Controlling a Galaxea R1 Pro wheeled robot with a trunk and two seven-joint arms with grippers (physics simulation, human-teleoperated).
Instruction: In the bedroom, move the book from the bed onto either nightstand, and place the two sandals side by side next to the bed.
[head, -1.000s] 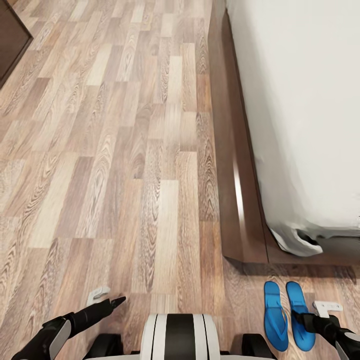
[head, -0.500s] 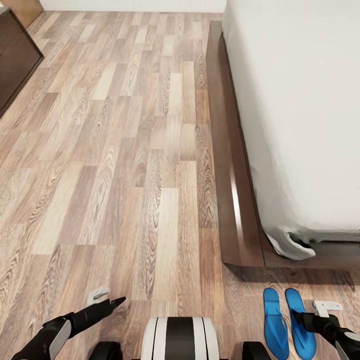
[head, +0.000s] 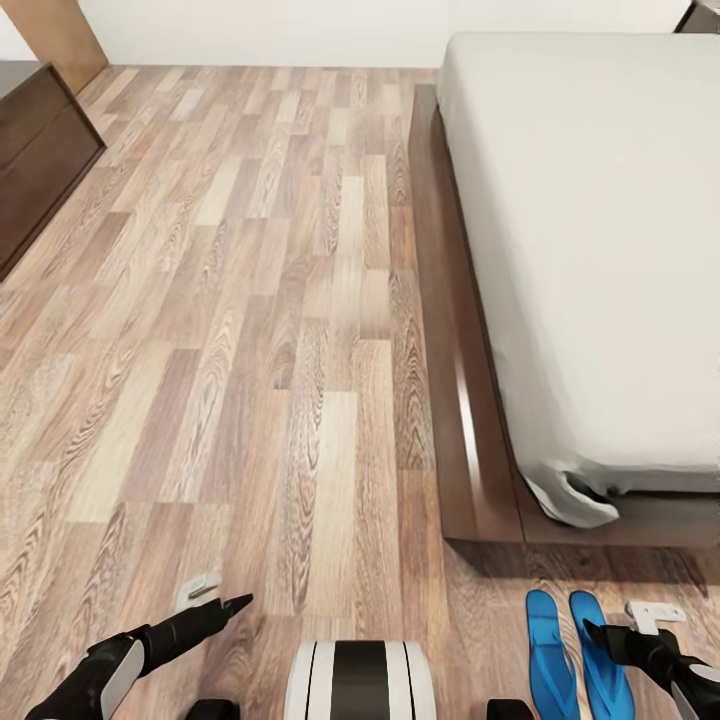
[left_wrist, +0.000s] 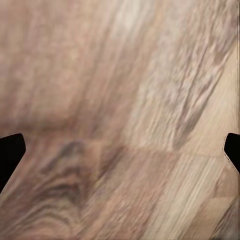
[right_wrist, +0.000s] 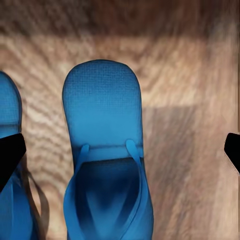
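Two bright blue sandals lie side by side on the floor at the foot corner of the bed (head: 470, 400): the left sandal (head: 552, 655) and the right sandal (head: 602, 660). My right gripper (head: 622, 622) hangs open just above the right sandal (right_wrist: 105, 150), its fingertips spread wide to either side of it; the other sandal (right_wrist: 9, 150) sits at the frame edge. Over bare floor at the lower left, my left gripper (head: 215, 595) is open and holds nothing. The visible mattress (head: 590, 230) is bare. The book is out of view.
Wood plank floor (head: 250, 330) stretches wide to the left of the bed. A long low dark cabinet (head: 30, 150) stands at the far left by a light wood panel (head: 60, 35). A white wall (head: 280, 25) closes the far end. My base (head: 358, 680) is at the bottom.
The head camera has tilted up, so the far wall, the cabinet and more of the mattress top now show. Both arms and the sandals keep their places.
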